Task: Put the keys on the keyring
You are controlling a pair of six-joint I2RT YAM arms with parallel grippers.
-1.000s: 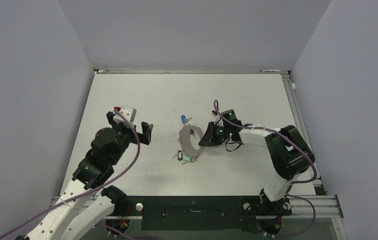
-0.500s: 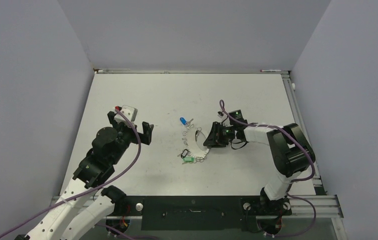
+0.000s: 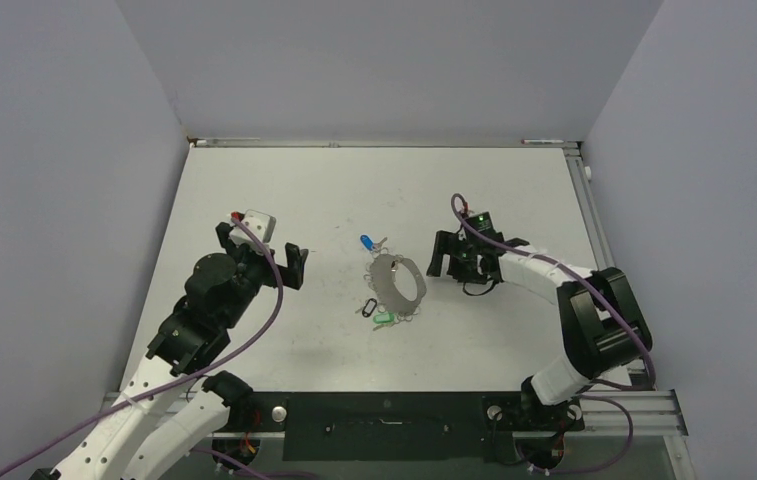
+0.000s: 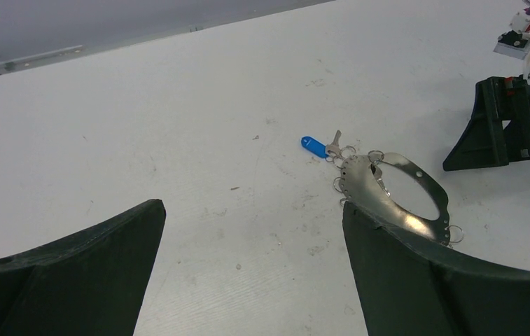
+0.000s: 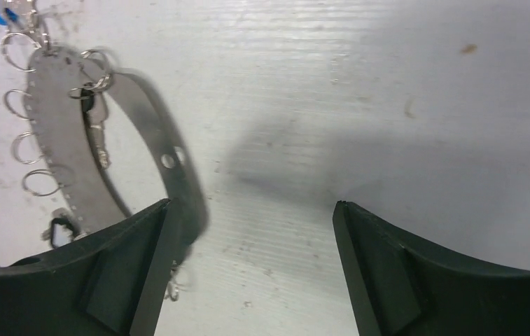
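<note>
Right end effector (image 5: 251, 204) is low over the desk (image 3: 284, 190), jaws spread wide with nothing between them. The keyring (image 4: 356, 183) lies flat just beside it, toward the middle. In the right wrist view the band curves in next to one finger; I can't tell if they touch.

Left end effector (image 4: 251, 210) is open and empty too, well apart on the other side, aimed at the ring.

The blue key (image 3: 366, 241) sits at the ring's far end, right against its small loops, and whether it is hooked on I can't say. The green key (image 3: 385, 319) is at the near end, beside a black loop (image 3: 368, 306), and looks loose.

Here's the danger, as I read it. That band is thin and flat on the desk, so a closing jaw may ride over it or shove it sideways instead of pinching it. A shove would drag the ring into both keys and scatter them. Come down too hard and the fingertips scrape the desk. Those keys are tiny, so a slightly off grasp would likely pinch a loop instead.
</note>
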